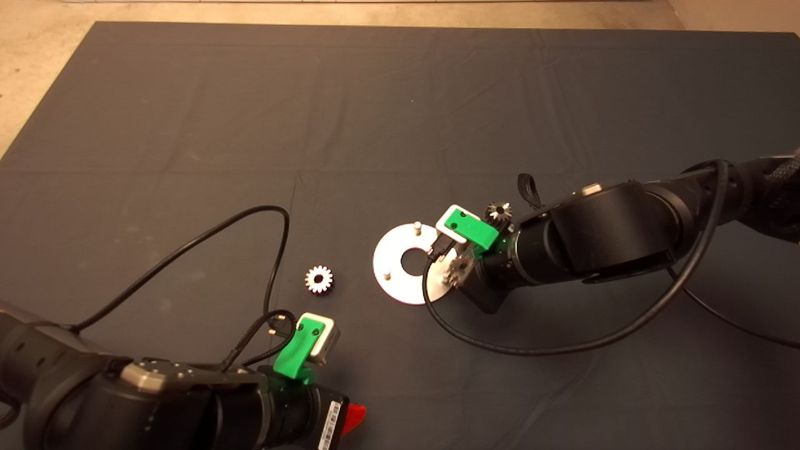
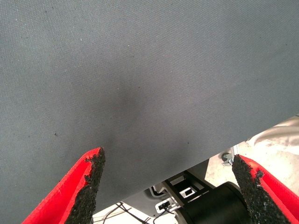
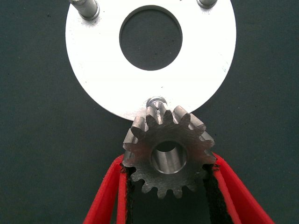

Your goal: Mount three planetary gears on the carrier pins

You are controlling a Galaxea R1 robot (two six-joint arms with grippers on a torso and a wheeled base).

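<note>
Covering most of the table, one dark grey cloth mat (image 1: 400, 106) with fold creases carries every item listed here.

Arms, two, black. The right arm reaches in from the right, its green right gripper (image 3: 167, 196) with two red fingers (image 3: 108, 196) at the right edge of the disc. Its jaws are closed partway on one silvery-grey toothed metal gear (image 3: 167, 151), gripped at its two sides, central hole facing the wrist camera. The left arm lies at the near left; its green left gripper (image 2: 168, 184) hangs over bare mat, jaws spread wide and empty, black pads (image 2: 92, 179) worn.

Disc, one: flat round shiny metal plate (image 1: 400, 278) with a large central hole, lying at mid-mat.

Gears, three. The held one hangs just at the disc's right rim. A second gear (image 1: 319, 279) lies on the mat left of the disc, apart from it. A third gear (image 1: 499, 211) lies on the mat behind the right gripper, partly hidden by it.

Pins, three short silver cylindrical pegs: far pin (image 1: 417, 226), near-left pin (image 1: 387, 274), and a right-hand pin (image 3: 157, 102), just beside the held gear's teeth. All three pins are bare. Whether the gear touches that pin cannot be told.
</note>
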